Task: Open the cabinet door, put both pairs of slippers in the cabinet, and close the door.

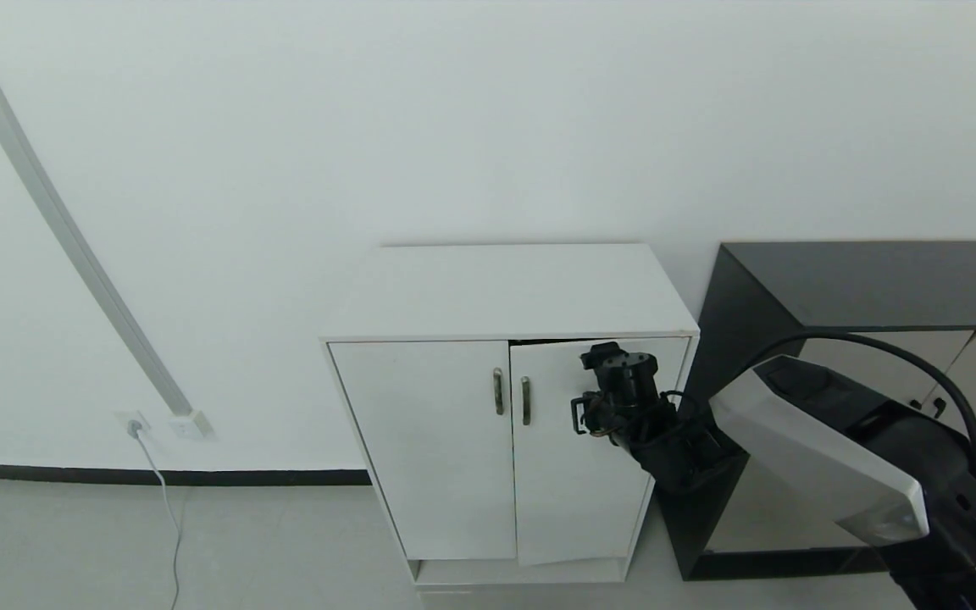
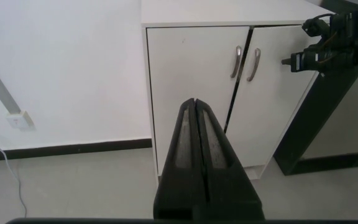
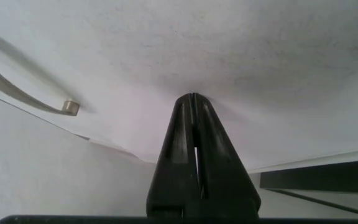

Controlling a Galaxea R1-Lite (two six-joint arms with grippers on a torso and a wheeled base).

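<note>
The left end effector (image 2: pixel 194 102) hangs out in front of the cabinet (image 1: pixel 505 288), well back from it and roughly level with the lower half of the doors. Its two fingers are pressed together with nothing between them.

Closer in, the right end effector (image 3: pixel 193 96) sits right up at the cabinet's right door (image 1: pixel 577 491), on the upper part of the panel and to the outer side of that door's handle (image 1: pixel 526 400). Its fingers are also together at the tip and hold nothing. The tip is at the door's white face, but I cannot tell whether it touches.

The right door is slightly ajar: a thin dark gap shows along its top edge under the cabinet's top board, and its lower corner hangs a little forward of the left door (image 1: pixel 424 449). The left door lies flush and shut. Its handle (image 1: pixel 498 390) stands upright just beside the other one, at the seam where the two doors meet.

The cabinet is white and stands on the pale floor (image 1: pixel 115 542), with its back against a white wall. A narrow gap away from the cabinet's right side is a dark unit (image 1: pixel 869 280) with glossy, reflective fronts. On the wall to the cabinet's left, low down near the dark skirting, is a socket (image 1: pixel 134 424) with a grey cable (image 1: pixel 168 508) dropping to the floor. From just beside the socket, a white conduit (image 1: pixel 56 212) slants up and away from the cabinet.
</note>
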